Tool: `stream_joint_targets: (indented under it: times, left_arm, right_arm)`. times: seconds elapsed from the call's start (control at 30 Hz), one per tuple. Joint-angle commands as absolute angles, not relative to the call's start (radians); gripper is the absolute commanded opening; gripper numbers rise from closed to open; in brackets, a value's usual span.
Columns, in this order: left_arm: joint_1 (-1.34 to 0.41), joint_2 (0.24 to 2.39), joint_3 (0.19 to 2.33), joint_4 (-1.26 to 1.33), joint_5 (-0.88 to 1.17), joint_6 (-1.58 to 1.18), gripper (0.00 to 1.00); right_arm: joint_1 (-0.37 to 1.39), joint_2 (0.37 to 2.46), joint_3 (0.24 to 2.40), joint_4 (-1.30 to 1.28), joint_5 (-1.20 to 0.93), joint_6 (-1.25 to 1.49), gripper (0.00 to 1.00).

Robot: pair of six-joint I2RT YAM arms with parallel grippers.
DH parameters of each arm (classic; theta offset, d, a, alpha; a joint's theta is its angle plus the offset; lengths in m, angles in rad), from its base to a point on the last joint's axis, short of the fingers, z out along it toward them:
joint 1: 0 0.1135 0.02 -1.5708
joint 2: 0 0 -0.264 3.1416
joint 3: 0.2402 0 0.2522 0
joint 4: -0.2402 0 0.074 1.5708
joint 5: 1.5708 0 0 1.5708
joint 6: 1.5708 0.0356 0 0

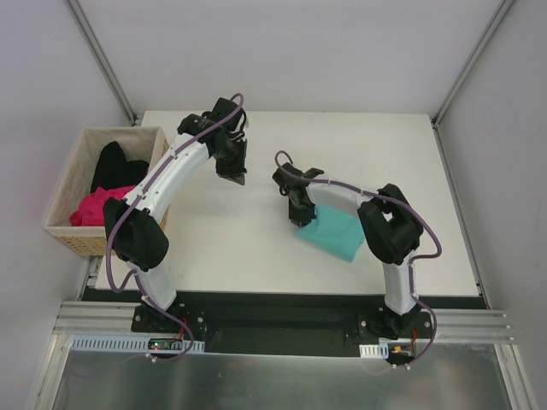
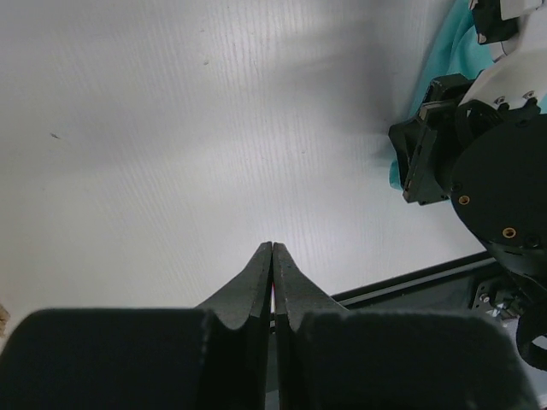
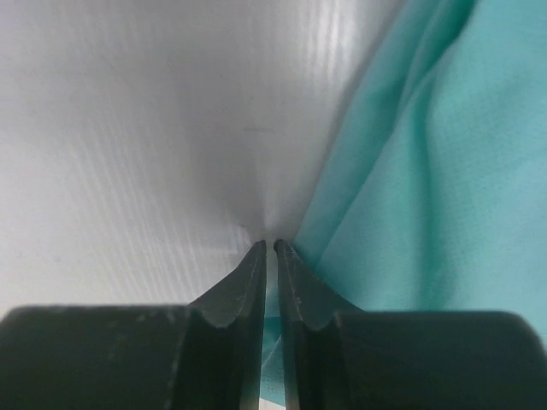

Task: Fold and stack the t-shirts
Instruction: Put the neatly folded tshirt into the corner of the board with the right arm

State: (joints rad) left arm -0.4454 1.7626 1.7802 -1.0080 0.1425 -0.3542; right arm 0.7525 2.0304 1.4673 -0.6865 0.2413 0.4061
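teal t-shirt (image 1: pixel 335 235): soft, thin knit cloth, folded into a flat, roughly four-sided pad with rounded, layered edges; it is laid on the table well to the right of the wicker basket.
teal cloth up close (image 3: pixel 410 213): a fine matte weave is seen, with long shallow folds running along the edge that faces the basket.
pink t-shirt (image 1: pixel 98 205): magenta cloth, crumpled into a loose heap; it is kept inside the basket, by the near wall.
black t-shirt (image 1: pixel 115 164): limp dark cloth, bunched; it is kept inside the basket, behind the pink one.
wicker basket (image 1: pixel 75 242): pale woven straw, rectangular, with walls that flare outward; it is stood at the table's left edge.
table (image 1: pixel 239 248): a white matte top, finely ribbed where it is seen from the wrists.
left arm (image 1: pixel 175 171): white shells, black joints and a purple cable; it is arched up past the basket's right wall, with the wrist bent over so that the fingers are pointed down.
left gripper (image 1: pixel 238 178): black tapered fingers, pressed together tip to tip with nothing held; it is hung over bare table between the basket and the teal t-shirt.
right arm (image 1: pixel 342 195): the elbow is raised on the far side of the teal t-shirt from the basket; the forearm is stretched back toward the basket and the wrist is pitched down.
right gripper (image 1: pixel 301 220): the tips are lowered at the basket-facing edge of the teal t-shirt; the jaws are parted by a narrow slit, and white table is seen through it at the tips.
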Motion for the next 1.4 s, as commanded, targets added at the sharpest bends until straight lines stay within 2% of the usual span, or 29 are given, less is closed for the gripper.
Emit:
stream_joint_targets:
  times: [0.0, 0.4, 0.63, 1.37]
  left_arm:
    - [-0.448, 1.735, 1.769, -1.022, 0.178, -0.336, 0.0]
    - [-0.448, 1.756, 1.77, -1.02, 0.207, -0.337, 0.0]
    - [-0.449, 1.769, 1.792, -1.02, 0.229, -0.35, 0.0]
    - [-0.449, 1.793, 1.821, -1.022, 0.224, -0.36, 0.0]
  right_arm:
    - [0.755, 1.965, 1.379, -0.723, 0.261, 0.491, 0.13]
    - [0.75, 1.885, 1.235, -0.733, 0.324, 0.578, 0.12]
    - [0.677, 1.859, 1.172, -0.733, 0.316, 0.612, 0.11]
    - [0.473, 1.852, 1.184, -0.776, 0.376, 0.566, 0.1]
